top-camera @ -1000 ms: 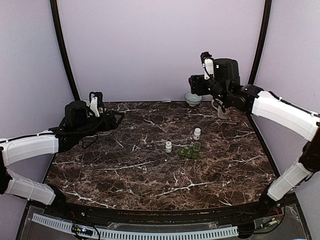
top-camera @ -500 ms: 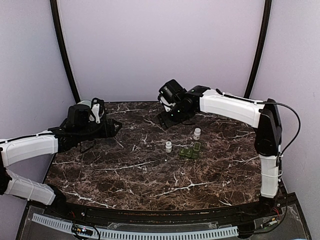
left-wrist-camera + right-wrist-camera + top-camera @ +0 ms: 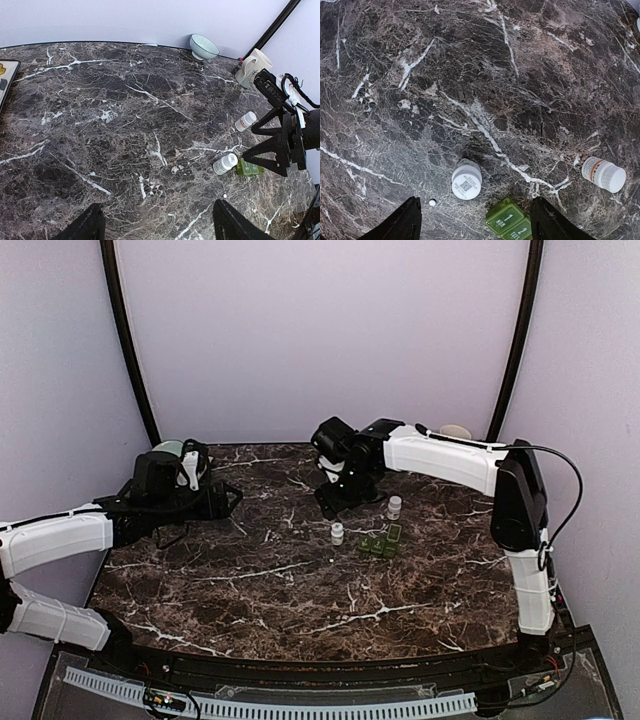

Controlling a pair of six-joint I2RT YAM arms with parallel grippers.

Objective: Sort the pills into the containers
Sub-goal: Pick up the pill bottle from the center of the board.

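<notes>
Two white pill bottles stand mid-table, one [image 3: 337, 533] left of the other [image 3: 394, 507]. A green pill organizer [image 3: 381, 542] lies beside them, its lids marked with days [image 3: 510, 222]. One small white pill [image 3: 432, 202] lies loose on the marble, just left of the nearer bottle [image 3: 466, 179]. My right gripper [image 3: 335, 495] hangs open above that bottle with nothing between its fingers; its view also holds the second bottle [image 3: 604, 174]. My left gripper [image 3: 225, 498] is open and empty at the far left, well away from the bottles [image 3: 225, 163].
A pale bowl [image 3: 204, 46] and a white mug [image 3: 252, 66] stand at the back right edge. The corner of a dark tray [image 3: 5, 75] shows at the left. The right arm [image 3: 280, 145] reaches across the back of the table.
The right arm has swung from the back right corner to the middle and come down over the bottles. The left gripper has turned slightly toward the centre.
</notes>
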